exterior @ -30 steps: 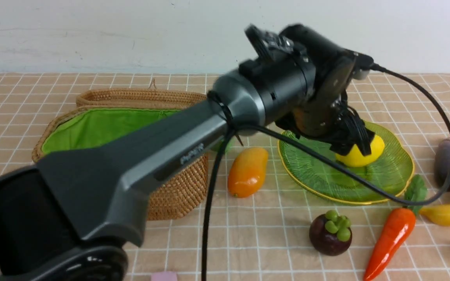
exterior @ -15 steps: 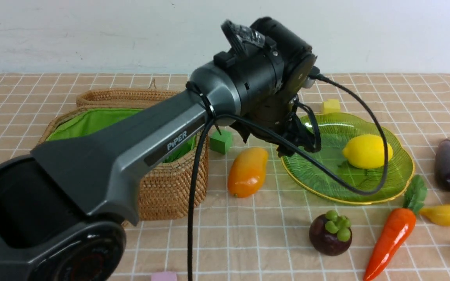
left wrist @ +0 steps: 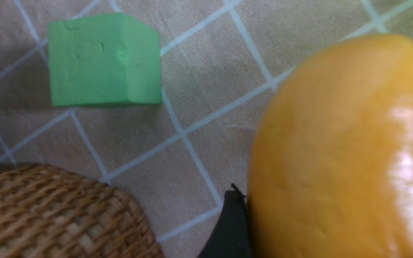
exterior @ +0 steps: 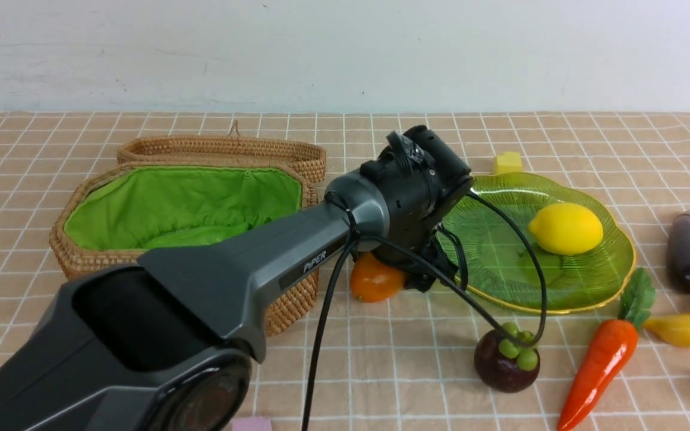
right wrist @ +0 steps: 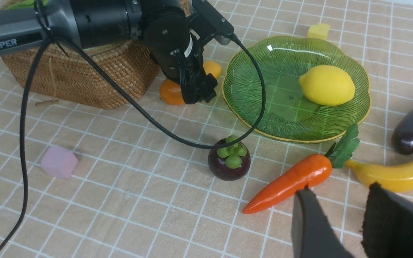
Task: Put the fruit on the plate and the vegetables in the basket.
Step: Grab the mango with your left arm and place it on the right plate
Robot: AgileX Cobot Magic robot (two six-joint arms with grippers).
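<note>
My left gripper [exterior: 412, 276] is down on the orange-yellow mango [exterior: 374, 281], between the wicker basket [exterior: 81, 263] and the green plate [exterior: 560, 290]. It stands open, and one finger [left wrist: 233, 222] lies against the mango's side [left wrist: 335, 143]. The lemon [exterior: 565, 228] lies on the plate. The mangosteen [exterior: 505, 359], carrot [exterior: 596, 365], banana [exterior: 689, 323] and eggplant [exterior: 685, 254] lie on the cloth. My right gripper [right wrist: 339, 191] is open and empty above the cloth near the carrot [right wrist: 289, 188] and banana [right wrist: 393, 175]. The bitter gourd and radish are out of view.
A green cube [left wrist: 102, 61] sits beside the basket corner [left wrist: 48, 215], close to the mango. A yellow cube [exterior: 507, 161] is behind the plate and a pink cube [right wrist: 58, 163] is on the near cloth. The left arm's cable hangs over the mangosteen [right wrist: 229, 163].
My left gripper let go of the lemon on the plate, swung left and came down onto the mango. The lemon stays on the plate.
</note>
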